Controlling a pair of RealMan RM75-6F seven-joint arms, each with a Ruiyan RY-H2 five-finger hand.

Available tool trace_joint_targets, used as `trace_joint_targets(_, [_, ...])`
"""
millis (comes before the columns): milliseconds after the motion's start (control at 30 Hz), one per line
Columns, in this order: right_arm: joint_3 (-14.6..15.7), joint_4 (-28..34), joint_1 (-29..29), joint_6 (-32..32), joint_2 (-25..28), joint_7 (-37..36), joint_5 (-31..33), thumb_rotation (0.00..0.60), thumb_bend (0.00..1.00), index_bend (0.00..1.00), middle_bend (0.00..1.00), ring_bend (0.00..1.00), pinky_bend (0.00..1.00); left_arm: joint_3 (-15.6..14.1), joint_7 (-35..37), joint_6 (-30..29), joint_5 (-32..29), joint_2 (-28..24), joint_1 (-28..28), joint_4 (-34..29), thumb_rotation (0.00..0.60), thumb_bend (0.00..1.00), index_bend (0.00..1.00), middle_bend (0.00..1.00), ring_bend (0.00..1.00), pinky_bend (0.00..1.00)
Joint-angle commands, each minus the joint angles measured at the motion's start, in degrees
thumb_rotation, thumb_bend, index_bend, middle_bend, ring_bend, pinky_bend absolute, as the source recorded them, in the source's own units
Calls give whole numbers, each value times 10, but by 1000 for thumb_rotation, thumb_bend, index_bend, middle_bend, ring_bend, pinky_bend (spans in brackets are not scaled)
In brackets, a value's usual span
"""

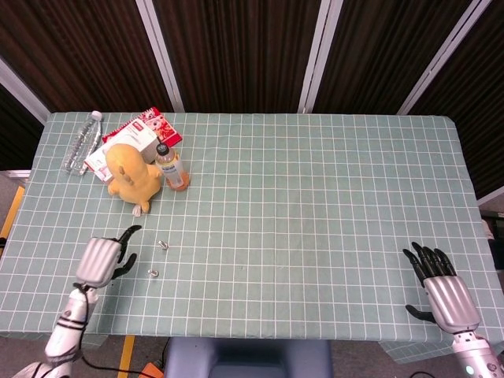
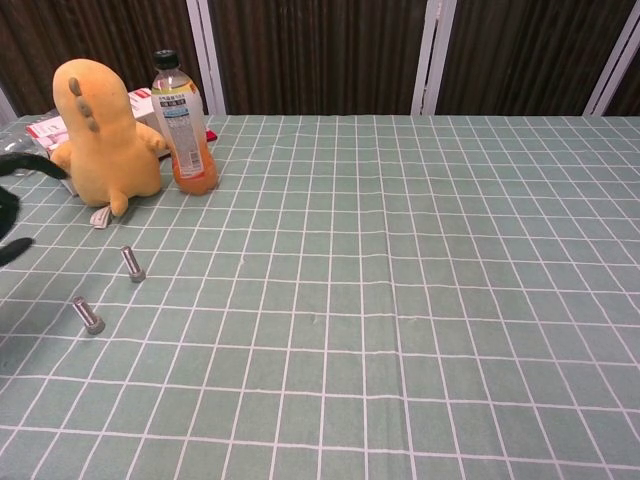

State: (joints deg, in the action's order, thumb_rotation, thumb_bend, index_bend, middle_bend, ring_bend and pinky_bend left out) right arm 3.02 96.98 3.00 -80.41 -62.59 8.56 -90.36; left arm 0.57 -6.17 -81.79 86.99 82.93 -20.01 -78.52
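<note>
The left robot hand (image 1: 101,260) hangs just above the tabletop (image 1: 315,205) with its fingers spread and nothing in them, and the 2 bolts it is nearest to stand on the cloth just beside it, toward the table's middle. The near bolt (image 1: 153,273) sits off the robot hand's fingertips on the robot's side; the far bolt (image 1: 163,245) stands a little further forward, apart from the first. To pick either one well, my judgement is that the robot hand should come over it with thumb and a finger lined across the shank rather than along it, and close low, since such a small round piece would likely tip or skid on the cloth if nudged from the side. In the chest view each bolt shows as a short grey metal cylinder with a wider head, standing upright on its head; both point straight up. Beyond the left robot hand stand a yellow plush toy (image 1: 130,175) and an orange drink bottle (image 1: 172,167). The right robot hand (image 1: 441,285) rests open and empty, well apart at the other side.
</note>
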Motion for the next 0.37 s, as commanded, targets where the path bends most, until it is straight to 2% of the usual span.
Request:
trace_joint_targets(33, [0,-4,0,0,-6,2,-3,600,154,0,0,0,0,-71,108,-126,58,-91,103,-63,600,379,0,0,0,38])
trace_joint_targets(133, [5,-2,2,5,-9,7,-9,600,154,0,0,0,0,-90,101,-109,57,-123,114,-75,600,383,0,0,0,32])
trace_joint_targets(367, [6,6,-7,-16,-6,10,-19,600,154,0,0,0,0,-78,87,-81,43,-148,114,-100,600,385,0,0,0,21])
